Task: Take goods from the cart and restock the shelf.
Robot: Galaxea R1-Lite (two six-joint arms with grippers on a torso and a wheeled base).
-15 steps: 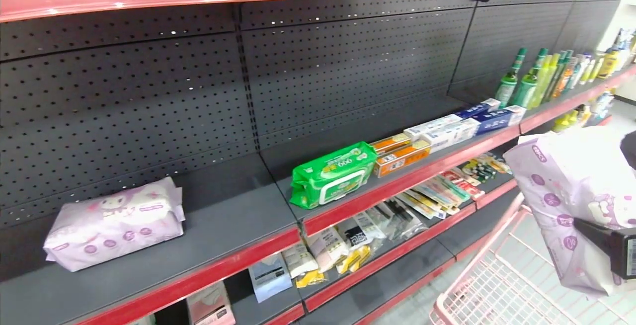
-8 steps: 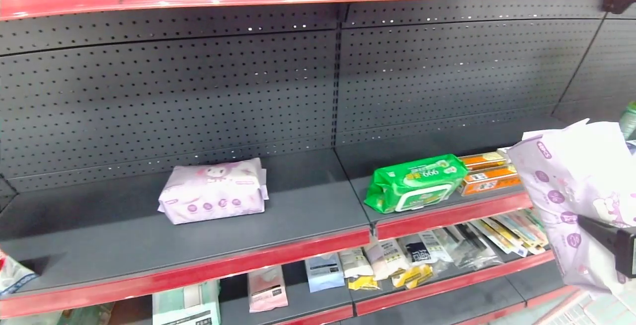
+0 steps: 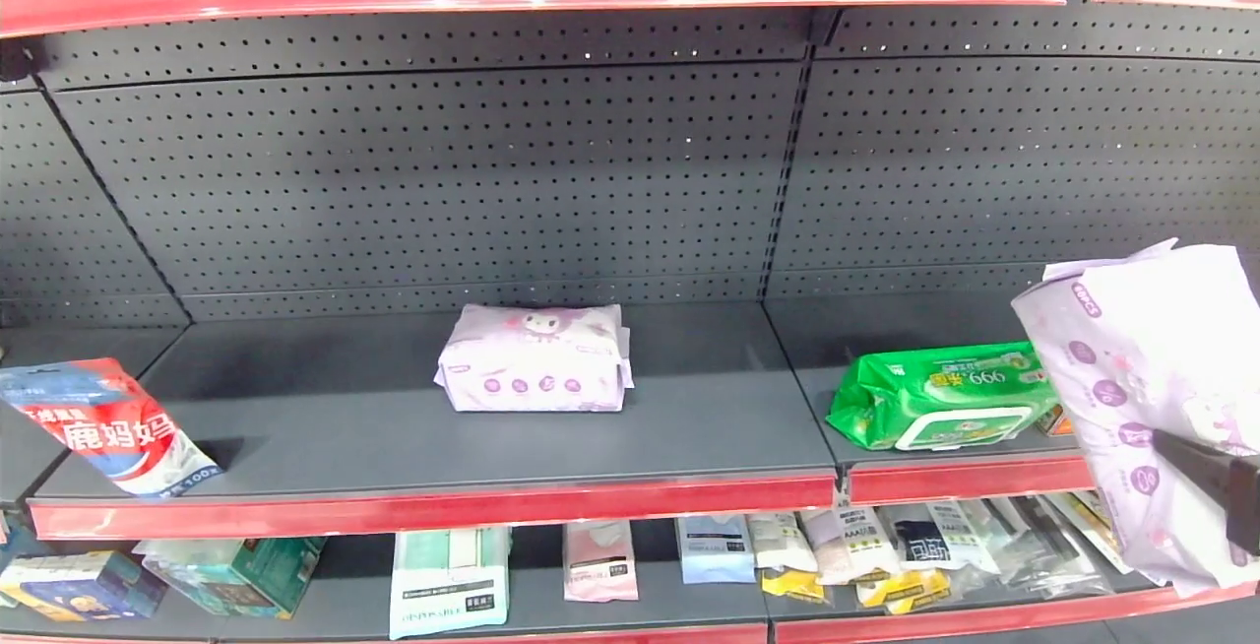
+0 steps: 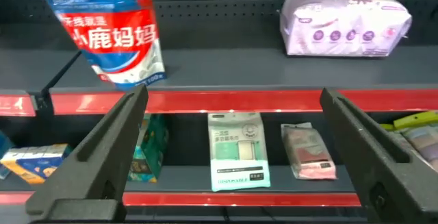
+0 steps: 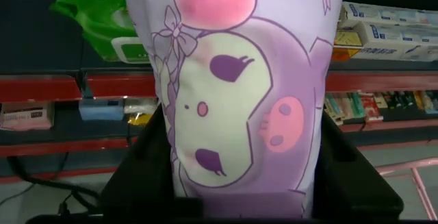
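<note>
Dark perforated backing (image 3: 443,161) rises behind a grey, red-edged shelf (image 3: 325,427) in the head view. A purple cartoon-print tissue pack (image 3: 535,358) lies flat near the middle of the shelf. A green wet-wipes pack (image 3: 940,396) lies well apart on the next section to the right, and a blue, red and white pouch (image 3: 103,427) leans tilted at the left end. At the right edge, in front of the shelf and level with it, a second purple pack (image 3: 1152,398) stands roughly upright in the air, with one dark finger of the right gripper (image 3: 1221,482) pressed across its lower part. Small hanging-style packets (image 3: 787,550) crowd the lower shelf beneath. From the left wrist view, the left gripper (image 4: 233,99) sits in front of the red shelf edge, its two fingers spread wide with nothing between them. The pouch (image 4: 109,35) and the lying tissue pack (image 4: 345,24) sit on the shelf beyond it, and a green-and-white packet (image 4: 237,151) lies beside a pink packet (image 4: 308,152) on the level below. From the right wrist view, the right gripper (image 5: 239,176) pinches the second purple pack (image 5: 226,94) from both sides, and the pack stands up between its fingers. Behind it are the wet-wipes pack (image 5: 102,15), a row of toothpaste boxes (image 5: 390,22) and a corner of the pink wire cart (image 5: 419,183).
</note>
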